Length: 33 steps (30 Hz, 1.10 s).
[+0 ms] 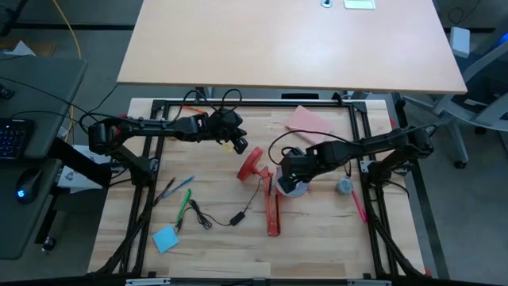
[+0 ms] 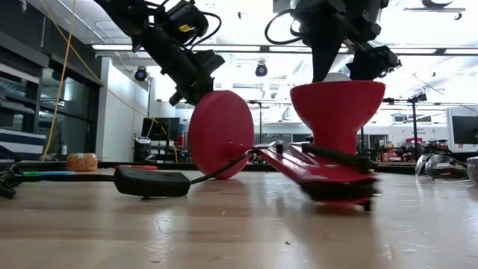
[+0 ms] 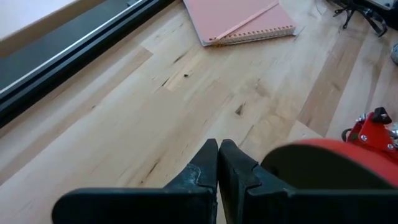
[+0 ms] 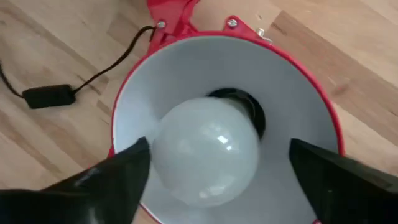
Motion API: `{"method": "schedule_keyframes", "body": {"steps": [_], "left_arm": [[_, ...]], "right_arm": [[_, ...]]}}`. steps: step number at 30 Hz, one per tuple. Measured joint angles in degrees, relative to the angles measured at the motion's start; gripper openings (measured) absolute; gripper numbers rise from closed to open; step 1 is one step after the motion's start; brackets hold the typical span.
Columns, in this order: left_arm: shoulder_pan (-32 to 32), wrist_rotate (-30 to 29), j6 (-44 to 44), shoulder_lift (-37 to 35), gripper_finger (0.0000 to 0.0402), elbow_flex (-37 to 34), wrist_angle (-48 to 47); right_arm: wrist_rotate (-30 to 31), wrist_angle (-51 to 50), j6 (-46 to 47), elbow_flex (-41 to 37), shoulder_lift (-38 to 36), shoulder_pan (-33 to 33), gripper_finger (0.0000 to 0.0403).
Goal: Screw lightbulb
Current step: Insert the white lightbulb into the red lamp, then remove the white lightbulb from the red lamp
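Lightbulb (image 4: 205,152) seated in shade (image 4: 298,93); right claw (image 4: 217,171) spread wide above.

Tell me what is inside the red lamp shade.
The lamp shade holds the lightbulb, sitting at the dark socket. The bulb's screw base is hidden behind its globe. The right gripper hangs open around it. The left gripper, shut, is at the lamp's base.
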Motion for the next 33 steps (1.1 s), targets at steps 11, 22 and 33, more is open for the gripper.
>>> {"method": "schedule_keyframes", "body": {"steps": [11, 22, 33], "left_arm": [[1.29, -0.07, 1.76, -2.12, 0.0000, 0.00, -0.25], [7.95, -0.14, 13.29, -21.99, 0.0000, 1.84, 1.78], [10.14, -0.24, 19.02, -38.98, 0.0000, 2.97, 13.04]], "right_arm": [[-2.75, -4.39, -12.45, 3.22, -1.80, -0.78, 0.0381], [27.08, -34.33, -27.37, 27.95, -3.81, -0.35, 0.0381], [51.21, -31.57, -29.21, 38.01, -13.06, -0.81, 0.0381]]}}
